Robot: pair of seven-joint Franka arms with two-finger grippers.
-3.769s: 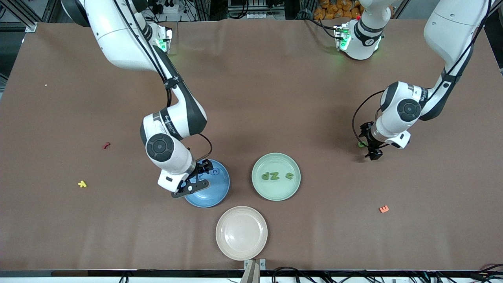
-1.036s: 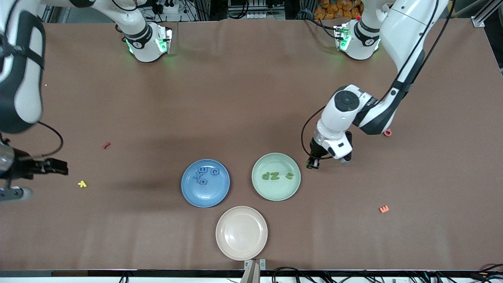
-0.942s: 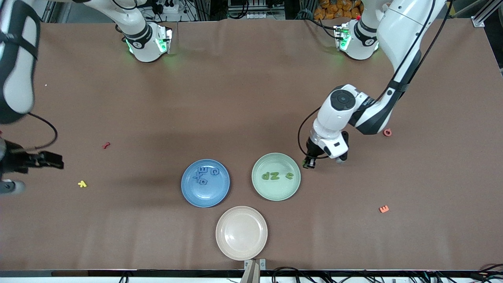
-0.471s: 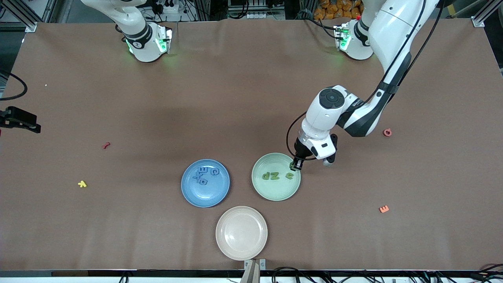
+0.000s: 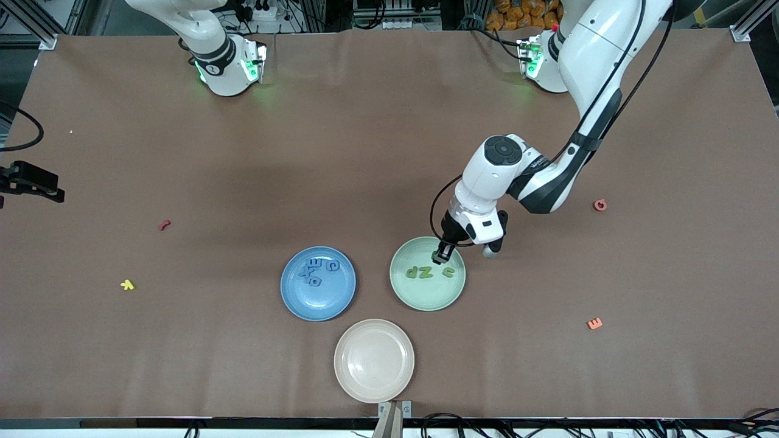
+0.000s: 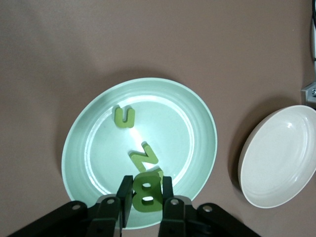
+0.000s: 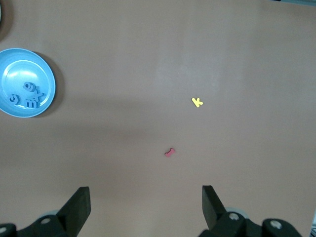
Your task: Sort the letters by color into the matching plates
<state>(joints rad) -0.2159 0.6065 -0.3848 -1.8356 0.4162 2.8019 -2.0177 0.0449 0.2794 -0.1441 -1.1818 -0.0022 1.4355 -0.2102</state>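
Left hand [image 6: 143,193] pinches a green letter [image 6: 146,192] upright over the green plate [image 5: 398,291], placed to drop it beside the three green letters already there. Blue plate [image 5: 291,304] holds its blue letters. Right hand [image 7: 143,202] spread wide, empty, waiting high over the bench [image 5: 365,152].

My left gripper [image 5: 440,255], shut on a green letter [image 6: 146,192], hangs over the green plate [image 5: 427,301]; three green letters [image 5: 428,272] crowd the floor under it, the rim part nearest the front camera bare. Beige plate [image 5: 373,389] and blue plate [image 5: 318,304] flank closely. Right gripper [image 7: 145,202], fingers wide, waits high over bare table [image 5: 365,152].
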